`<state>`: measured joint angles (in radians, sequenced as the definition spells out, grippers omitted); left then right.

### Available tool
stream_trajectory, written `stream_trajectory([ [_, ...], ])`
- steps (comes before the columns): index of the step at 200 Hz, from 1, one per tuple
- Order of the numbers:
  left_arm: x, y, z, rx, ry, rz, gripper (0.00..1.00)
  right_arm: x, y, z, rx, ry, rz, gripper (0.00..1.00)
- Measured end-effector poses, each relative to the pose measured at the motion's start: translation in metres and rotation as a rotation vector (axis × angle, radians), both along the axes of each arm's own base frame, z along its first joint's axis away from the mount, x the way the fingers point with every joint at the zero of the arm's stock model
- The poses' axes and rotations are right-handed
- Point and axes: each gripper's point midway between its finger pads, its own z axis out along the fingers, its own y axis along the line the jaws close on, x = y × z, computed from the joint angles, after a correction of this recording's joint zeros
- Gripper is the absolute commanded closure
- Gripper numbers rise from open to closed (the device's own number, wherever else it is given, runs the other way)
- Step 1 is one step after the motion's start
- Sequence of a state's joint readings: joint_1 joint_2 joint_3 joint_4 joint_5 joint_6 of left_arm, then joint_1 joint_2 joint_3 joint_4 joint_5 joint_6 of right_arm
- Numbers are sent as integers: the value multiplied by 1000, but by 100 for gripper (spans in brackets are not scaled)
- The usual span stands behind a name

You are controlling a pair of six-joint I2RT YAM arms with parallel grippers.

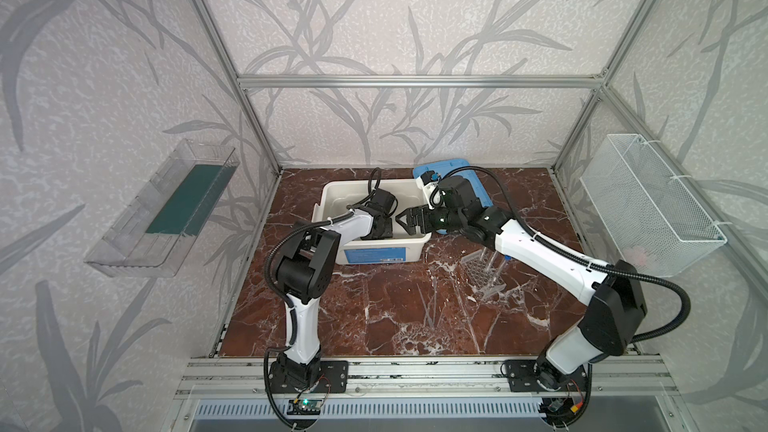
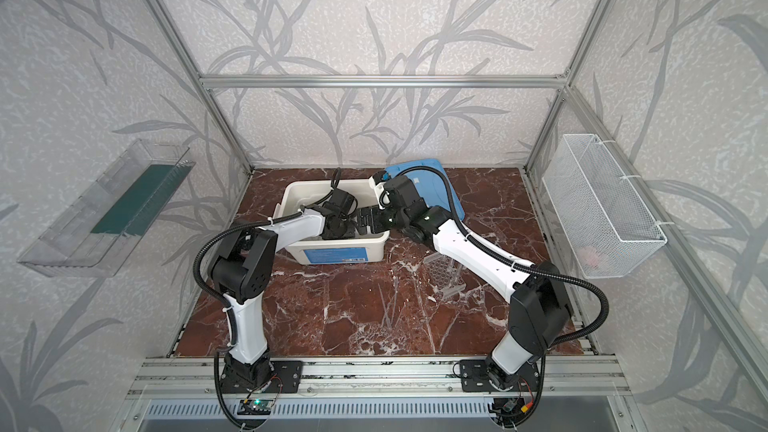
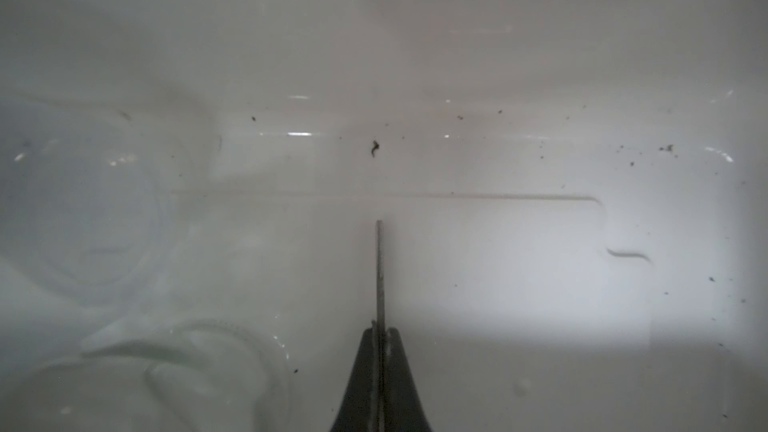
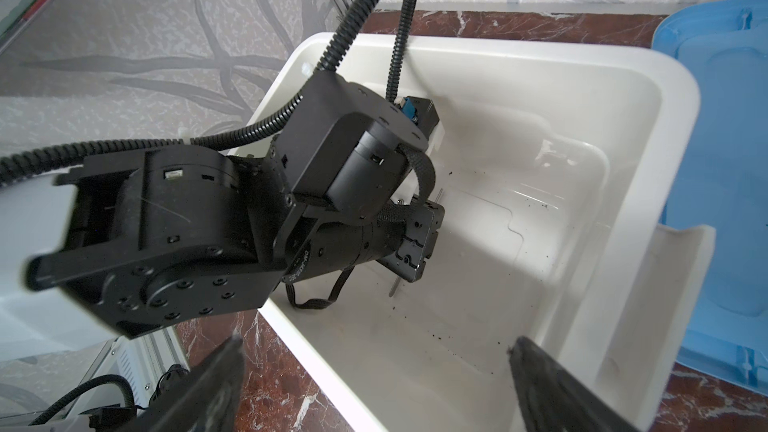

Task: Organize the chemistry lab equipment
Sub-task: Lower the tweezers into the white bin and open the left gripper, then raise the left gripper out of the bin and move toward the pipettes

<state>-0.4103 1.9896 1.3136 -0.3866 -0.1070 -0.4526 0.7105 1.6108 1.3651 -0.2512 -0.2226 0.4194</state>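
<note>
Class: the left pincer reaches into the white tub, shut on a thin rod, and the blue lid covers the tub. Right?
No: the blue lid is off, beside the white tub, as the right wrist view shows. The left pincer does reach in, shut on a thin rod.

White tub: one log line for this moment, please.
left end effector: shut on thin rod, inside white tub | right end effector: open, over tub edge
</note>
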Motion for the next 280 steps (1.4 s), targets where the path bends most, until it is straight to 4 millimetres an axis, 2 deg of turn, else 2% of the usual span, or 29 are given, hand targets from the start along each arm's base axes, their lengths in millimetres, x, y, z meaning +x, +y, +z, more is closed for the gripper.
stream_trajectory([
  [48, 0, 2, 0, 7, -1, 13, 60, 0, 0, -1, -1, 1, 0, 3],
  [95, 2, 3, 9, 9, -12, 17, 47, 0, 0, -2, -4, 4, 0, 3],
  [135, 3, 1, 32, -16, -48, 13, 35, -1, -1, -3, -9, 4, 1, 3],
  [161, 3, -3, 69, -59, -109, 2, 27, -2, -4, -2, -16, 3, -1, 2],
  [195, 0, -9, 139, -152, -240, -16, 19, -9, -15, 13, -14, -23, -7, 2],
  [203, -2, -10, 157, -176, -273, -23, 14, -12, -19, 19, -10, -32, -9, 1],
  [215, -5, -11, 181, -213, -318, -26, 1, -17, -27, 29, -2, -48, -13, 0],
  [252, -30, -14, 241, -319, -406, -48, 1, -37, -58, 53, 12, -73, -33, 1],
  [280, -60, -21, 284, -387, -435, -80, 1, -59, -81, 55, -14, -71, -39, 1],
])
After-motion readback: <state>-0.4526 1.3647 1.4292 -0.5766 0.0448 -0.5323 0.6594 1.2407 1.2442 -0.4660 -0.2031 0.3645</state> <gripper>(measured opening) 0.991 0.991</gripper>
